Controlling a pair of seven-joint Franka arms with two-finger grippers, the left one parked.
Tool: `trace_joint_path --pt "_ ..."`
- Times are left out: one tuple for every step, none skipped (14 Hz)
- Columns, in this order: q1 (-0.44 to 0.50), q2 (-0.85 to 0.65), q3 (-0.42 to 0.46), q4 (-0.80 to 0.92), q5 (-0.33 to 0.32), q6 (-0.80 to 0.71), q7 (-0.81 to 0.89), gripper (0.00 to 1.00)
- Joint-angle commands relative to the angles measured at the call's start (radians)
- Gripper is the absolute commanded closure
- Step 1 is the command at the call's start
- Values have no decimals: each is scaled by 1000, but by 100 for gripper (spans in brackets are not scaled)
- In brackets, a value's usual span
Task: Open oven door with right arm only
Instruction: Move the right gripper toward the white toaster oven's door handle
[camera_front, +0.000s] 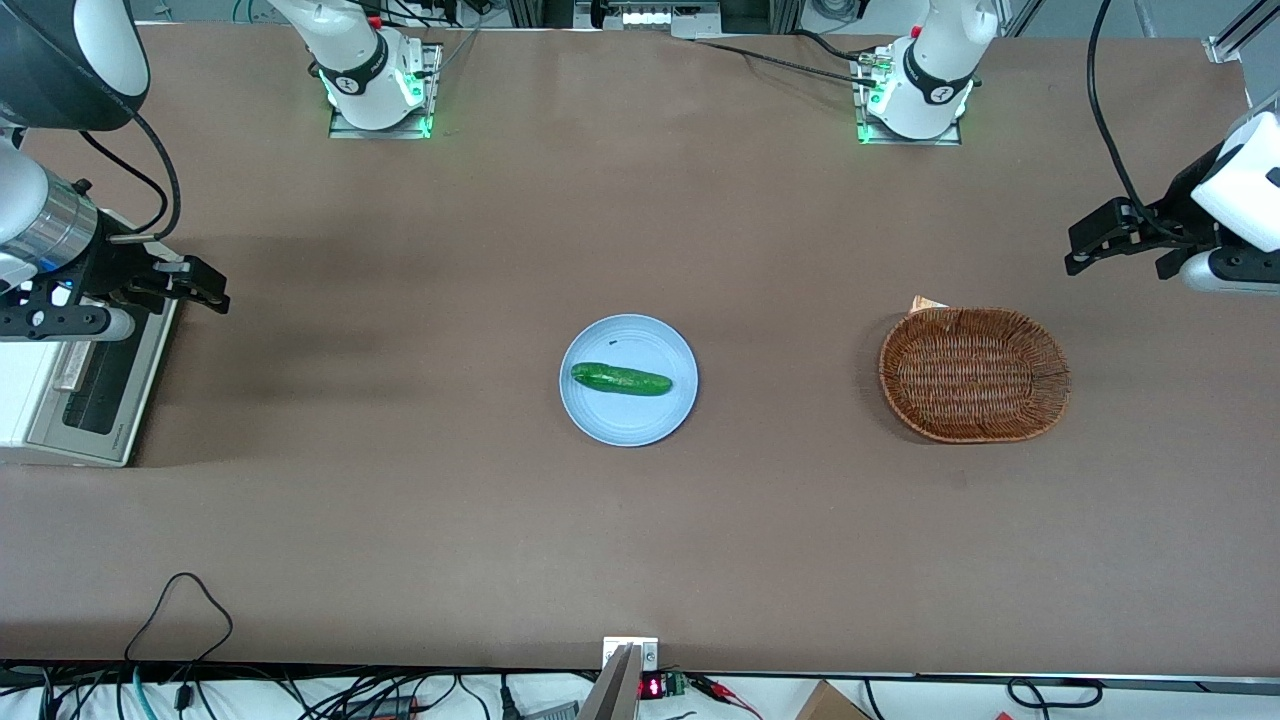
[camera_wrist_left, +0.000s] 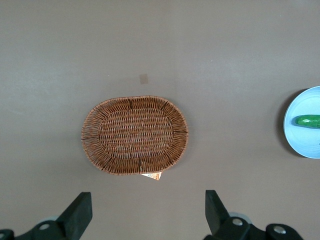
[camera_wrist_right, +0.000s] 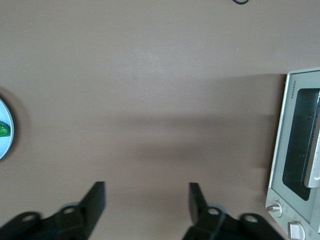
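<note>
I have the white jointed right arm (camera_front: 40, 215) with its shiny silver wrist cylinder at the working arm's end of the brown table (camera_front: 640, 540), and its black two-finger gripper (camera_front: 200, 285) hangs in the air just above the upper edge of the small white toaster oven (camera_front: 60, 385). In the right wrist view the gripper (camera_wrist_right: 147, 200) is spread wide — both black fingers (camera_wrist_right: 92, 205) stand well apart with only bare tabletop between them, nothing pinched.

The silver-grey oven door (camera_front: 95, 375) with its dark glass window sits shut against the oven body, facing the middle of the table. From the wrist camera I see the same door (camera_wrist_right: 295, 145), its window dark, a silver bar handle (camera_wrist_right: 316, 150) running along it, and white control knobs (camera_wrist_right: 274, 209) beside it. The gripper is near the oven but not touching the door or the handle.

In the middle of the table a round pale-blue plate (camera_front: 628, 415) holds a green cucumber (camera_front: 620, 379) lying on its side. Toward the parked arm's end rests an oval brown wicker basket (camera_front: 973, 375) — a scrap of tan paper (camera_front: 925, 303) peeks out from under its rim.
</note>
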Motion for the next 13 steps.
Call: trace_joint_path --pt "-2 -14 2 -19 2 -5 56 74" --pt "-2 -14 2 -19 2 -7 67 83" --pt "-4 -14 2 -19 2 -7 70 90" --pt "-4 -14 1 -19 2 -7 70 98" --pt "-4 -13 1 -19 2 -7 70 100" --pt "-4 -8 1 -19 2 -7 68 100" --pt "-4 -4 1 -19 2 -7 71 100" --pt "-2 6 1 -19 -1 -7 73 100" --pt "-2 12 -1 -18 -12 -5 76 100" --pt "-2 25 -3 -18 -29 -3 79 100" --pt "-1 36 -4 -19 -68 -3 83 100" --pt "-2 50 -4 -19 -122 -3 96 100" --pt "-2 68 -6 -19 -165 -2 105 100"
